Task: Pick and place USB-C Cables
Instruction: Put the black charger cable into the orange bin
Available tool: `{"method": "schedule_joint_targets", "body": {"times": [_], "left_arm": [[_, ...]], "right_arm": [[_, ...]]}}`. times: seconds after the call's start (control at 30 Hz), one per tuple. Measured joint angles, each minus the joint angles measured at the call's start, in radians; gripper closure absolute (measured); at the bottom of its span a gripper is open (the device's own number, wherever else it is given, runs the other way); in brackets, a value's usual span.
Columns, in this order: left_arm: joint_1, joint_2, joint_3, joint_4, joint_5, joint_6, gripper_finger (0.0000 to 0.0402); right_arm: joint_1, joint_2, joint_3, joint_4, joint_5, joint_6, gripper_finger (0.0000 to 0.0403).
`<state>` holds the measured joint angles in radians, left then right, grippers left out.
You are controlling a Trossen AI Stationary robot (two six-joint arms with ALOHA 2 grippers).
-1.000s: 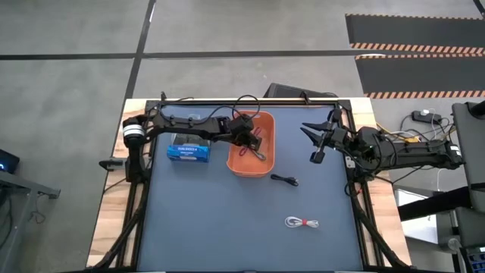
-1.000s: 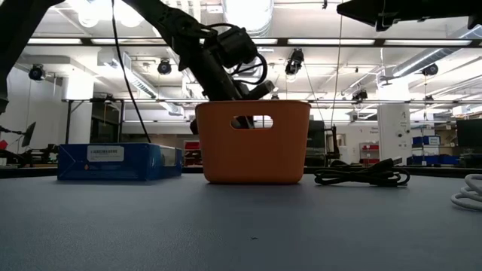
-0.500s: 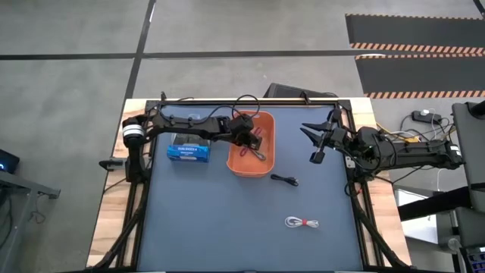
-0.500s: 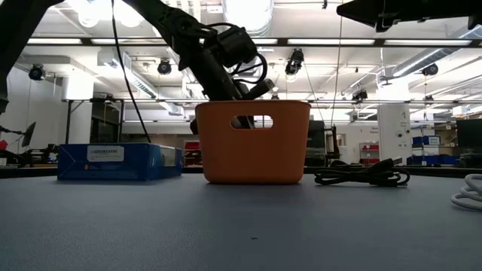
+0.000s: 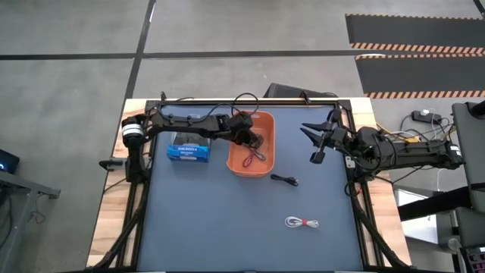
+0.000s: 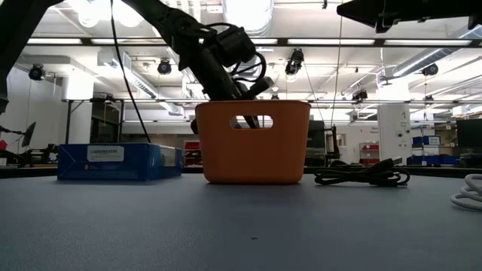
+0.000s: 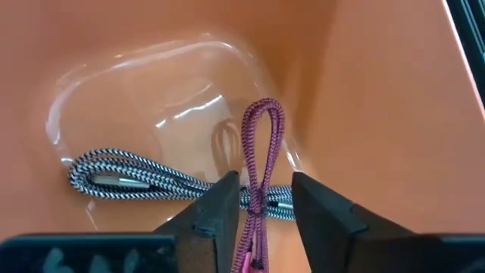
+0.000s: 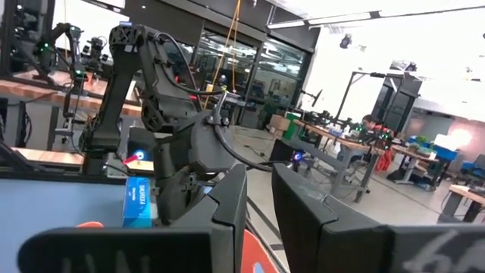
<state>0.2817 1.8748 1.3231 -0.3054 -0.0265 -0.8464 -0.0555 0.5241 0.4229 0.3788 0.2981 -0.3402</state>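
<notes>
My left gripper (image 7: 265, 183) reaches down into the orange basket (image 5: 250, 173) with its fingers open. Between them runs a red cable (image 7: 261, 148). Its looped end points at the basket's floor and crosses a grey braided cable (image 7: 144, 182) lying there. On the mat near the basket lies a black cable (image 5: 285, 180), which also shows in the low view (image 6: 361, 177). A white cable with a red tie (image 5: 301, 223) lies closer to the near edge. My right gripper (image 5: 312, 142) waits, raised at the table's right side, with its fingers apart. My left gripper has the red cable (image 7: 256, 227) running between its parted fingers, which slant down into the basket along the cable. I cannot tell whether either finger (image 7: 220, 212) touches it.
A blue box (image 5: 188, 151) sits on the mat just left of the basket. A black frame (image 5: 250, 101) runs around the mat's edges. Bare mat (image 5: 212, 220) lies between the basket and the near edge.
My left gripper has kept its place inside the basket. In the low view, the dark shape behind the basket's handle slot has shifted.
</notes>
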Motion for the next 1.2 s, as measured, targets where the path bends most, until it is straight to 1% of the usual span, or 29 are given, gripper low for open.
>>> {"method": "schedule_joint_targets", "body": {"times": [0.2,0.37,0.5,0.6,0.73,0.8,0.93,1.07,1.2], "left_arm": [[0.0,-0.009,0.002,0.007,0.002,0.057,0.029],[0.0,-0.05,0.002,0.009,0.002,0.159,0.0289],[-0.002,-0.111,0.001,0.017,-0.001,0.286,0.0289],[-0.013,-0.158,-0.004,0.017,-0.005,0.418,0.0289],[-0.058,-0.223,-0.021,0.033,-0.011,0.566,0.029],[-0.088,-0.255,-0.046,0.08,-0.012,0.638,0.029],[-0.146,-0.342,-0.147,0.235,-0.013,0.747,0.029],[-0.187,-0.442,-0.277,0.402,-0.013,0.778,0.029],[-0.203,-0.528,-0.404,0.552,-0.014,0.78,0.0291]], "right_arm": [[0.0,0.001,0.0,-0.039,-0.001,0.092,0.0347],[0.001,0.001,0.0,-0.105,-0.002,0.203,0.0346],[0.001,0.001,0.0,-0.181,-0.002,0.311,0.0346],[0.001,0.002,0.0,-0.246,-0.009,0.39,0.0346],[0.001,0.002,0.0,-0.341,-0.017,0.509,0.0346],[0.001,0.009,0.0,-0.379,-0.031,0.563,0.0346],[0.001,0.038,0.0,-0.41,-0.116,0.637,0.0346],[0.02,0.1,0.0,-0.414,-0.169,0.679,0.0346],[0.066,0.182,0.0,-0.443,-0.183,0.719,0.0346]]}}
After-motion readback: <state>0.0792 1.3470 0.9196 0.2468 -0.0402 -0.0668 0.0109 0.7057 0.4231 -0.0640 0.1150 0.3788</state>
